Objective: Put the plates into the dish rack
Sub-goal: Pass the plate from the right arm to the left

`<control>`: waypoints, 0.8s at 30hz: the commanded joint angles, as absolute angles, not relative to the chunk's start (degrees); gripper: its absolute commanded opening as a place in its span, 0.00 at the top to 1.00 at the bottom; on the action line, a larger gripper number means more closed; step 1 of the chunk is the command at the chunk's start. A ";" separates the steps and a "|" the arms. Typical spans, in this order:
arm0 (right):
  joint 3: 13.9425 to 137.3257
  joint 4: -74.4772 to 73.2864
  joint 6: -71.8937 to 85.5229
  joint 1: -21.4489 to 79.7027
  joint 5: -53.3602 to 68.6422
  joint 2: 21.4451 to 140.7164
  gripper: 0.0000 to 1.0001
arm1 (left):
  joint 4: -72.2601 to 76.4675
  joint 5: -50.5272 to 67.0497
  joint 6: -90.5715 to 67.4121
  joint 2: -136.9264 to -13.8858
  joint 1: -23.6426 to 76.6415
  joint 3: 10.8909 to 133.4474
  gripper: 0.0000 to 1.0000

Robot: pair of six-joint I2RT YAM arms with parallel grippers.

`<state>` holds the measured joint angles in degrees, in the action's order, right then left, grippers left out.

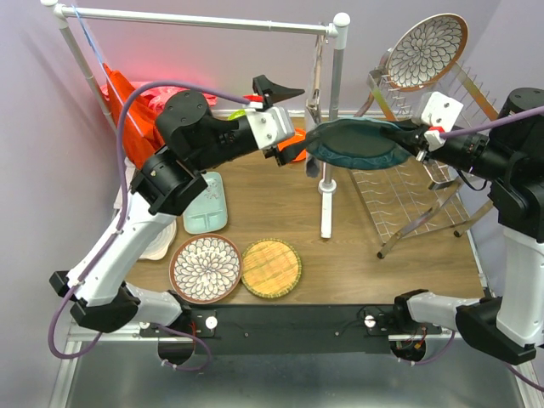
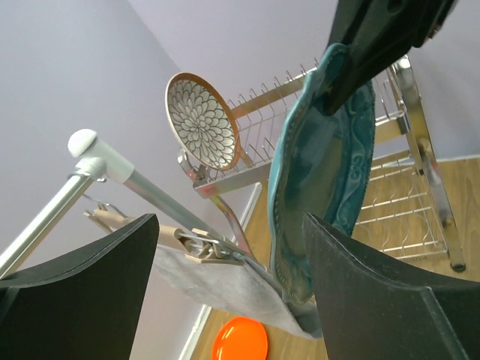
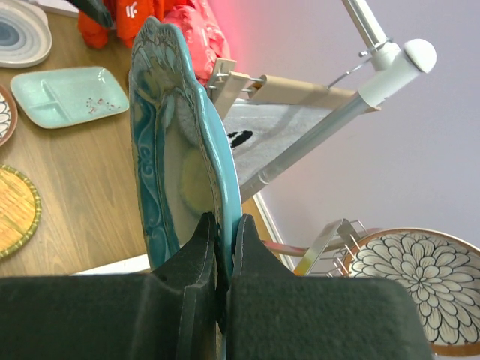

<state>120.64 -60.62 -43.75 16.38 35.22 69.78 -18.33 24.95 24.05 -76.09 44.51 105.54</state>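
My right gripper (image 1: 410, 136) is shut on the rim of the teal scalloped plate (image 1: 357, 143) and holds it in the air left of the dish rack (image 1: 416, 191). The right wrist view shows my gripper (image 3: 227, 251) pinching the plate (image 3: 169, 150) on edge. My left gripper (image 1: 296, 121) is open right beside the plate's left edge. In the left wrist view its fingers (image 2: 390, 300) stand wide apart, with the plate (image 2: 315, 180) just beyond them. One brown-rimmed floral plate (image 1: 427, 51) stands in the rack's top. Another floral plate (image 1: 206, 268), a woven yellow plate (image 1: 271, 268) and a mint tray (image 1: 206, 202) lie on the table.
The white pipe rail (image 1: 204, 19) crosses the back, and its post (image 1: 327, 200) stands mid-table under the held plate. A grey cloth (image 2: 217, 277) hangs clipped to the rail. Red cloths (image 1: 127, 106) pile at the back left. An orange plate (image 2: 240, 339) lies below my left gripper.
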 commanded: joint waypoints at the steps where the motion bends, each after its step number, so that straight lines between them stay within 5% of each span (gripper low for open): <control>1: 120.59 -54.49 -47.10 16.00 38.76 68.55 1.00 | -22.23 23.64 29.53 -77.34 47.02 106.26 0.14; 11: 120.15 -53.62 -48.60 16.08 41.31 68.82 1.00 | -25.75 18.91 27.07 -81.29 51.68 107.13 0.30; 21: 118.74 -53.44 -48.96 16.08 40.08 67.68 1.00 | -29.62 10.20 28.65 -84.02 54.66 111.27 0.59; 24: 118.57 -53.26 -48.96 16.08 39.20 67.50 1.00 | -29.88 9.49 28.56 -83.94 55.02 111.53 0.59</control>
